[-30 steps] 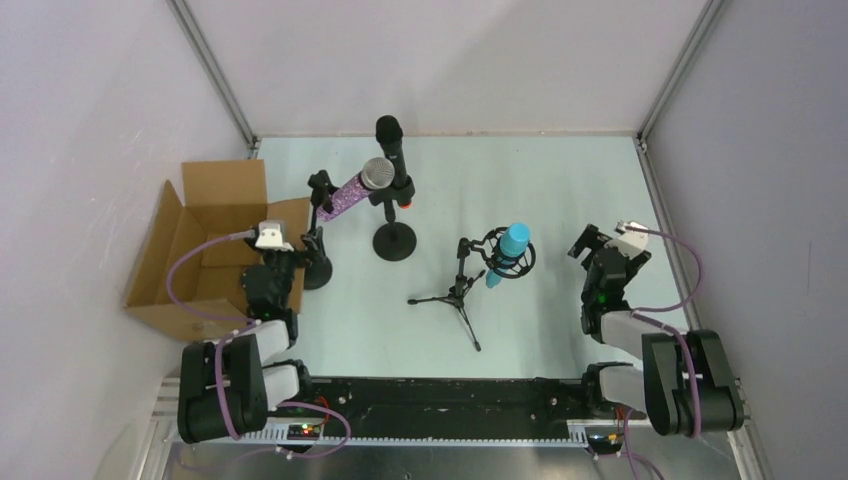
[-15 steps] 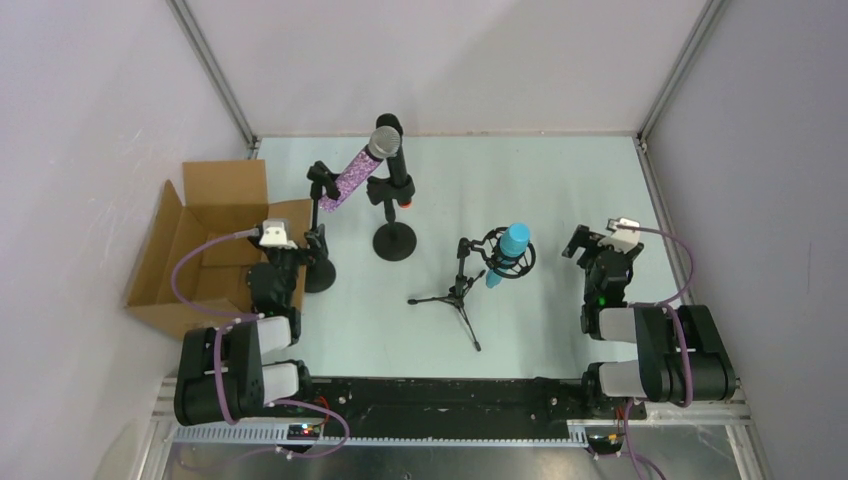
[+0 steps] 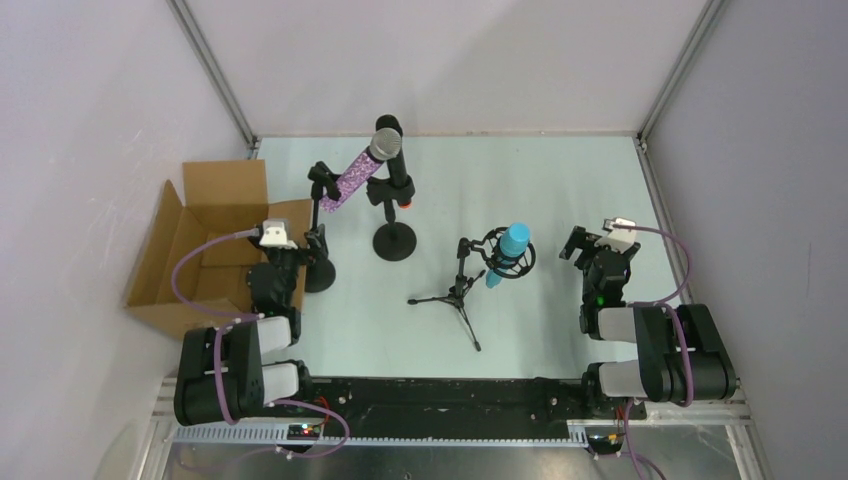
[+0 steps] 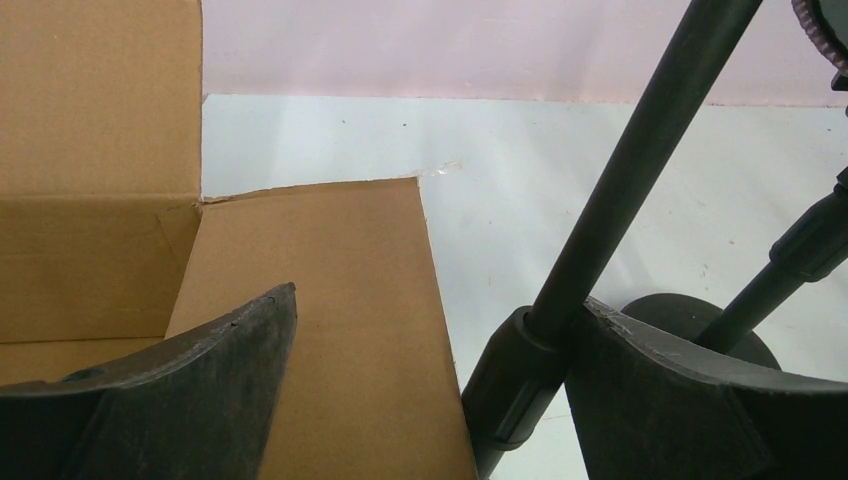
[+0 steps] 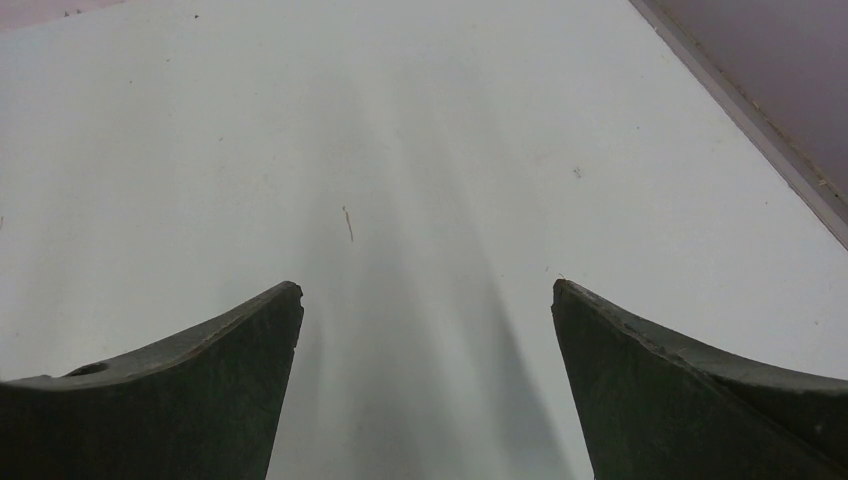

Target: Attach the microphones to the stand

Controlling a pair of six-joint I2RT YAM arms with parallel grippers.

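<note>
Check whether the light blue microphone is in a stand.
In: the light blue microphone sits through the black ring mount of the tripod stand.

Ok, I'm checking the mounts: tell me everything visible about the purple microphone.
The purple microphone has a slim glittery body and a silver mesh head. It sits tilted in the clip of the leftmost stand, tail low, head raised toward the black microphone; whether they touch is unclear.

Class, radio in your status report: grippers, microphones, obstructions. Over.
Left gripper open, empty, stand pole between its jaws. Right gripper open, empty. Purple microphone, black microphone, blue microphone all on stands.
</note>
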